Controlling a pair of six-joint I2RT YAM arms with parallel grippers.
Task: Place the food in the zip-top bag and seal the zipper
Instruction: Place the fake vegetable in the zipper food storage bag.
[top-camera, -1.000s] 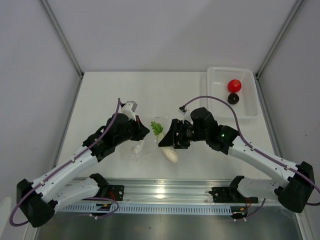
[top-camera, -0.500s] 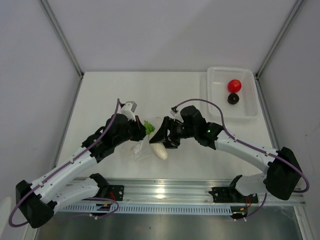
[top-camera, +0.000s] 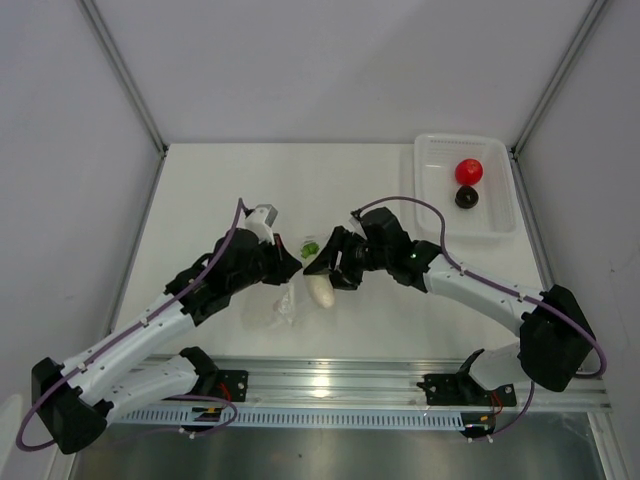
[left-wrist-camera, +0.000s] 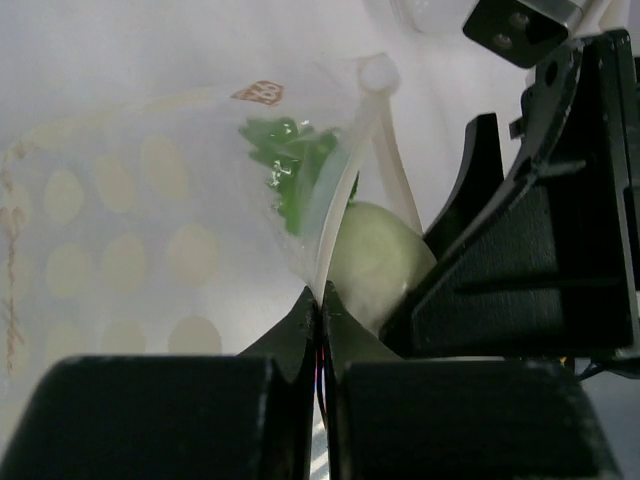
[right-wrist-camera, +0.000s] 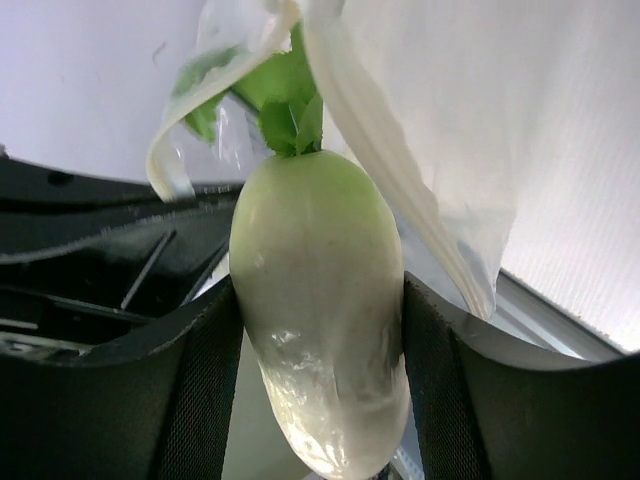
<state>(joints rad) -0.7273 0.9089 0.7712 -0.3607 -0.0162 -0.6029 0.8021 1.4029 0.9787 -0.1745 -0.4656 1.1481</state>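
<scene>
My left gripper (top-camera: 293, 268) is shut on the mouth edge of the clear zip-top bag (top-camera: 276, 305) and holds it up; the pinch shows in the left wrist view (left-wrist-camera: 322, 300), with the bag (left-wrist-camera: 150, 230) spreading left. My right gripper (top-camera: 325, 272) is shut on the white radish (top-camera: 320, 292), which fills the right wrist view (right-wrist-camera: 315, 300) between the pads. Its green leaves (right-wrist-camera: 285, 100) point into the bag's opening (right-wrist-camera: 420, 120). The red tomato (top-camera: 468, 171) and the dark ball (top-camera: 466, 197) lie in the white basket. The zipper strip is not distinct.
The white ribbed basket (top-camera: 430, 140) stands at the back right of the table. The two grippers are close together at the table's middle. A metal rail (top-camera: 330, 375) runs along the near edge.
My right gripper has carried the radish left to the bag's mouth and turned it, so its leaves now sit in the opening. The left gripper has kept its hold on the bag.
</scene>
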